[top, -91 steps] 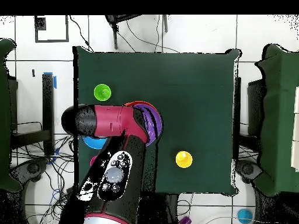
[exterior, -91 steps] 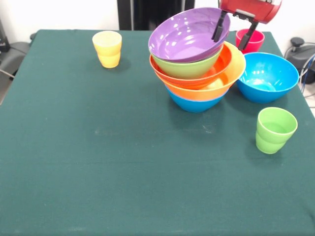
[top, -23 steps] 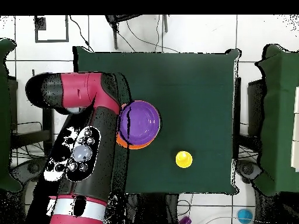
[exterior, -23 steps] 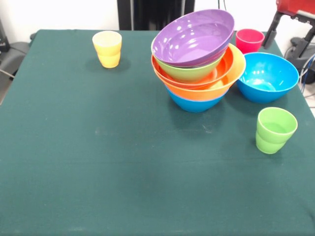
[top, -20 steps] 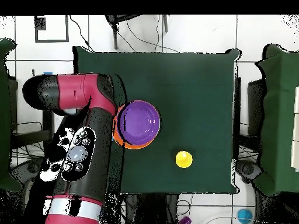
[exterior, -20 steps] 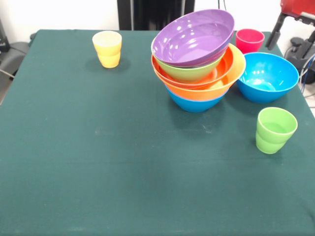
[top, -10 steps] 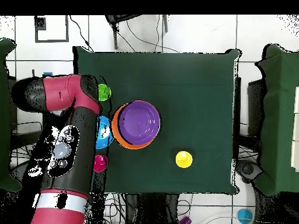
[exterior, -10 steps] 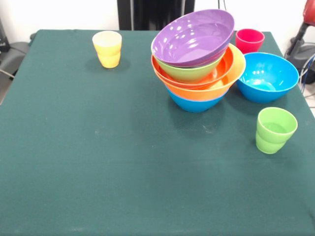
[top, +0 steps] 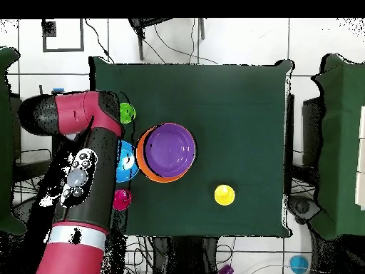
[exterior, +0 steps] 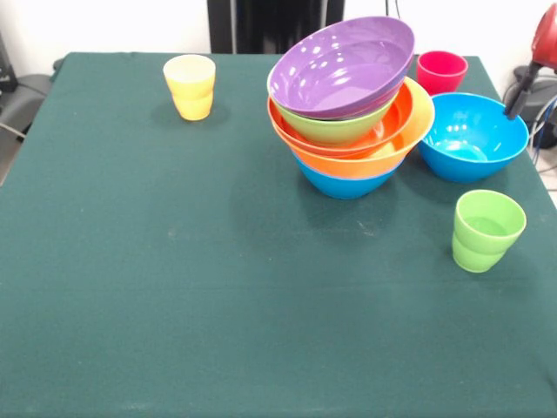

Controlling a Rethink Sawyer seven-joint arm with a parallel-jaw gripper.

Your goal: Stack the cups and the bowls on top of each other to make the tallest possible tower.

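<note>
Operator, your findings run from the near edge of the table [exterior: 174,331] to the far one.

Nearest, on the right side, stands the light green cup [exterior: 486,230], upright and alone on the green cloth [exterior: 130,261], apart from everything else.

Behind it sits a lone blue bowl [exterior: 473,136], upright, close beside the tower but not nested in it. What looks like a lighter blue patch inside it is just its own inner bottom catching the light; the bowl is empty.

Left of that bowl stands the tower [exterior: 350,100]. Its lowest piece is a blue bowl [exterior: 344,183], then a yellow-orange bowl [exterior: 416,122], an orange-red bowl [exterior: 392,117], a lime green bowl [exterior: 335,129] and, on top, a purple bowl [exterior: 339,65]. The purple bowl is tilted, its far right rim raised, and the pile leans.

At the far right the red-pink cup [exterior: 440,70] stands upright just behind the lone blue bowl. At the far left the yellow cup [exterior: 190,85] stands upright, well apart from the tower.

At the right edge of the front view you see only a red part of the arm and one dark finger [exterior: 519,94] of the gripper [exterior: 525,87], above the lone blue bowl's right rim. The overhead view shows the arm [top: 78,171] along that side of the table. Whether the fingers are spread or closed, you cannot tell; nothing is seen in them.
</note>
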